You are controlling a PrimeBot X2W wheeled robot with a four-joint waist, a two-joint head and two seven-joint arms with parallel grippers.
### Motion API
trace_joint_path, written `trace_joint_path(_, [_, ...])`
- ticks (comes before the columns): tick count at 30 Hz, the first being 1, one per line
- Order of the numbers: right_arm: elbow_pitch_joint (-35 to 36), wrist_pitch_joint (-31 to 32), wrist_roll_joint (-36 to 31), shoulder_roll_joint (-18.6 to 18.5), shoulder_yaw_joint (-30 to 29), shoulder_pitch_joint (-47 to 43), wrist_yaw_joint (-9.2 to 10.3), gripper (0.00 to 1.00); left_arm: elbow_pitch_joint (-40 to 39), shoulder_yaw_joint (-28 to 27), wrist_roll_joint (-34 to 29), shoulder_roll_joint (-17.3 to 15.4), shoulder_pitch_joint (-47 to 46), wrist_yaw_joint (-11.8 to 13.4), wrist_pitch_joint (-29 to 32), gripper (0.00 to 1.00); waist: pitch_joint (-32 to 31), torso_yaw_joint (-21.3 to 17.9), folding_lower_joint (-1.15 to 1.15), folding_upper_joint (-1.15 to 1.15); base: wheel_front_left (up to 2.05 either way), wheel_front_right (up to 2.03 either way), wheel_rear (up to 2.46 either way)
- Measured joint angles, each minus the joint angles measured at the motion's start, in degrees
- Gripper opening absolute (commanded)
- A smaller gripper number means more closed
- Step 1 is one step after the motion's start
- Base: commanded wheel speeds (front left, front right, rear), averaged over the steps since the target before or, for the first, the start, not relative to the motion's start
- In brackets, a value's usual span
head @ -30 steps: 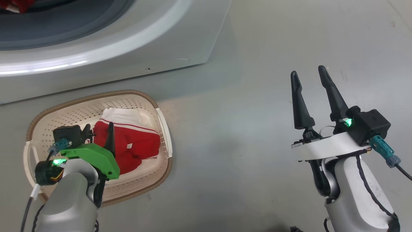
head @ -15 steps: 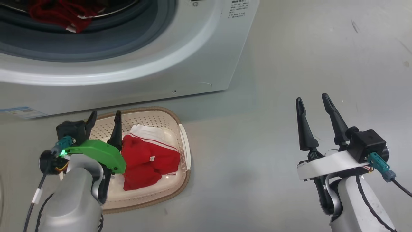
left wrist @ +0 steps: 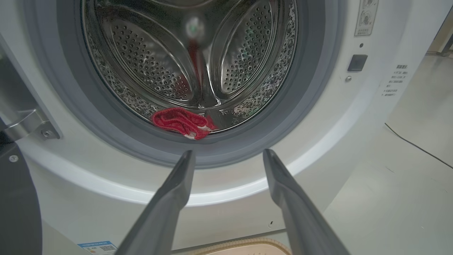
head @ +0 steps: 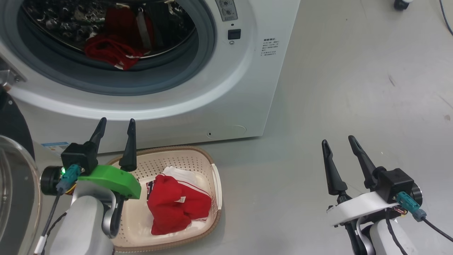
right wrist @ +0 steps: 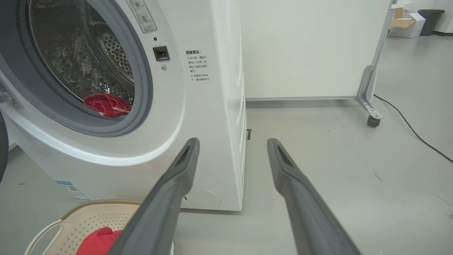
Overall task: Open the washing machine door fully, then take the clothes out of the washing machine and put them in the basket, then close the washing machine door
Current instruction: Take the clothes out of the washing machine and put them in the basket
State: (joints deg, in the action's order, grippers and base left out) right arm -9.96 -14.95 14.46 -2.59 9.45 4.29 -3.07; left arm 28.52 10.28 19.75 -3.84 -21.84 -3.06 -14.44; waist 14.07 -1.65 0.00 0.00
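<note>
Grey floor [head: 318, 106] before washing machine [head: 226, 99]; left gripper [head: 117, 121] and right gripper [head: 338, 140] spread, empty.

You are in a lab-type test bay, washing machine [right wrist: 212, 124] standing free on bare grey floor [right wrist: 336, 159], white partition [right wrist: 300, 49] on a castor [right wrist: 371, 121], loose cable [right wrist: 421, 141], cardboard box [right wrist: 403, 26] and black bin [right wrist: 430, 19] far back.

Was lit brightly and evenly; threw soft shadows on the floor [head: 318, 106], showed mild glare on the washing machine [head: 244, 81].
</note>
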Motion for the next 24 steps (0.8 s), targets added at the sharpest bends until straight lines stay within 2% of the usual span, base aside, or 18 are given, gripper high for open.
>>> trace_joint_path(13, [-0.83, 0.01, 0.05, 0.07, -0.30, -6.08, -0.38, 1.00, -7.48, 0.26, -1.80, 0.08, 11.29, 1.34, 0.00, 1.00, -7.90, 1.81, 0.00, 0.00, 0.00, 0.00, 0.00])
trace_joint_path(24, [-1.08, 0.01, 0.02, 0.18, -0.49, -8.79, -0.34, 1.00, -11.13, 0.93, -3.30, 0.08, 19.22, 2.25, 0.00, 1.00, -11.76, 2.78, 0.00, 0.00, 0.00, 0.00, 0.00])
